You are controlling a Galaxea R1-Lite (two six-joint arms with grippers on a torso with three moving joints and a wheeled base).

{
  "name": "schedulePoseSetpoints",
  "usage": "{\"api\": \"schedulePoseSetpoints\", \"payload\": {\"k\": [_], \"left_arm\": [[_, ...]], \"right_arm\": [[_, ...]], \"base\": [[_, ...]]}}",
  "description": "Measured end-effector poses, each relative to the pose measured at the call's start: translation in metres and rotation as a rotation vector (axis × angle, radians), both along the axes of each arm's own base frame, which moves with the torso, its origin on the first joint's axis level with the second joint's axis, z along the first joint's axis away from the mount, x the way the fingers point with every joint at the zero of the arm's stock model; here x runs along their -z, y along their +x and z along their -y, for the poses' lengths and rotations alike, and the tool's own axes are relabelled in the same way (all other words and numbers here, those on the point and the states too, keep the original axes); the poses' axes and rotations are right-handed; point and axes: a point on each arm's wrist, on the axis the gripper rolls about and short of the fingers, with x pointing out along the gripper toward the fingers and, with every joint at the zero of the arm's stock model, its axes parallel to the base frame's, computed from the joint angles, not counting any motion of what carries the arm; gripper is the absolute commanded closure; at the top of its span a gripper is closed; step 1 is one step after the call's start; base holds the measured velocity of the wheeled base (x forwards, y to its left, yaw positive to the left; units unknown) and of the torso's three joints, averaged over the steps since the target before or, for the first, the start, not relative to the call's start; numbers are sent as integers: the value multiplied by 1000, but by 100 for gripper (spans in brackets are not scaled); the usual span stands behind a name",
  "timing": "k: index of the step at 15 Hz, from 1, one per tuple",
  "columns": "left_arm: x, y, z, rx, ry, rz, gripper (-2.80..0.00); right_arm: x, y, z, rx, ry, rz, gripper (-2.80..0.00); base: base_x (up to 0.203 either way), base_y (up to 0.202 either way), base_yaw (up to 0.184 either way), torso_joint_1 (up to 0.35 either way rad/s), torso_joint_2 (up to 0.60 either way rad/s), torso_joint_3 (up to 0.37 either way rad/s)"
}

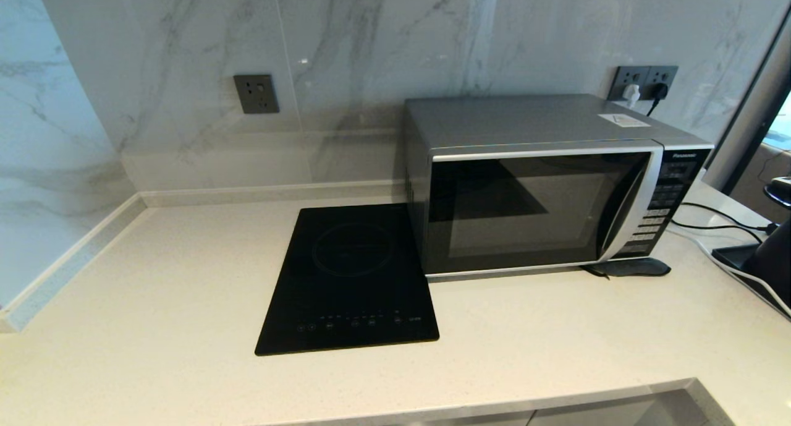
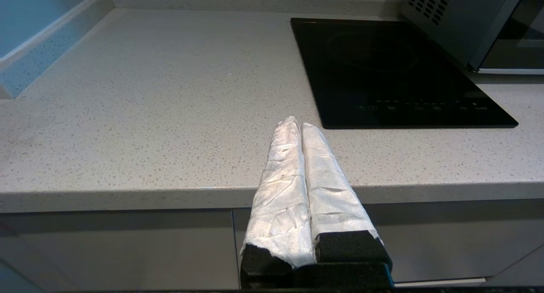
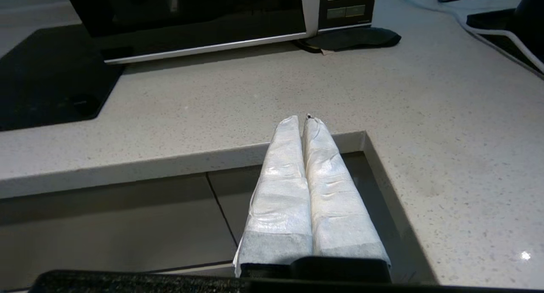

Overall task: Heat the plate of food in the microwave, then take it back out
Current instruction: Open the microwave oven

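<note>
The silver-grey microwave [image 1: 544, 185] stands at the back right of the counter with its dark glass door closed; its side also shows in the left wrist view [image 2: 463, 21] and its door front in the right wrist view [image 3: 191, 16]. The plate of food is out of view. My left gripper [image 2: 299, 125] hovers shut and empty at the counter's front edge, left of the cooktop. My right gripper [image 3: 301, 120] is shut and empty at the front edge by the counter's notch, well short of the microwave. Neither arm shows in the head view.
A flat black glass cooktop [image 1: 349, 277] lies left of the microwave. A dark pad [image 1: 630, 267] sits under the microwave's front right corner. Cables [image 1: 717, 219] and a black device [image 1: 763, 259] occupy the far right. The counter's front edge has a notch [image 3: 365, 144].
</note>
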Motion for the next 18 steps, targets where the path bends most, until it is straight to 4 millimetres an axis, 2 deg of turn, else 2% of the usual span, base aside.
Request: {"api": "schedulePoseSetpoints", "payload": {"k": [18], "left_arm": [[0, 0, 0, 0, 0, 0, 0]], "right_arm": [[0, 0, 0, 4, 14, -1, 0]], "base": [[0, 0, 0, 0, 0, 0]]}}
